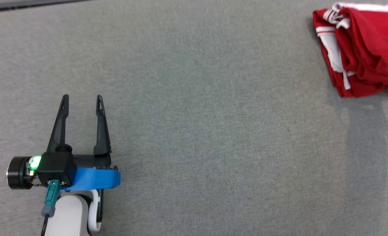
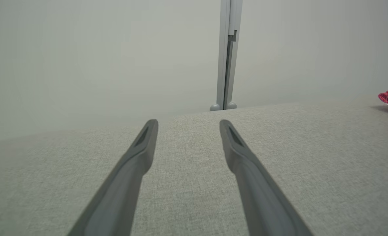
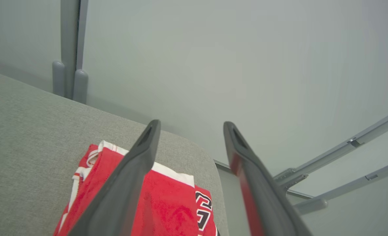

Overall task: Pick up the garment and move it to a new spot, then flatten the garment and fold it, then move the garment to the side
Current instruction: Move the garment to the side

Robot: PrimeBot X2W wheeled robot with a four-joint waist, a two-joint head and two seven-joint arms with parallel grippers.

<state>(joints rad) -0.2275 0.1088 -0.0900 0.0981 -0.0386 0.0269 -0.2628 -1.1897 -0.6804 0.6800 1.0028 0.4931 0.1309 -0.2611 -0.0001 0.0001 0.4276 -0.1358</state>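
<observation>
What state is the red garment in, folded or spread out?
Folded. The red garment lies as a compact layered bundle with stacked edges by the table corner.

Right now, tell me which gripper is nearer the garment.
The right gripper: it hangs open high above the red garment at the table corner. The left gripper is open too, but far off to the garment's left.
</observation>
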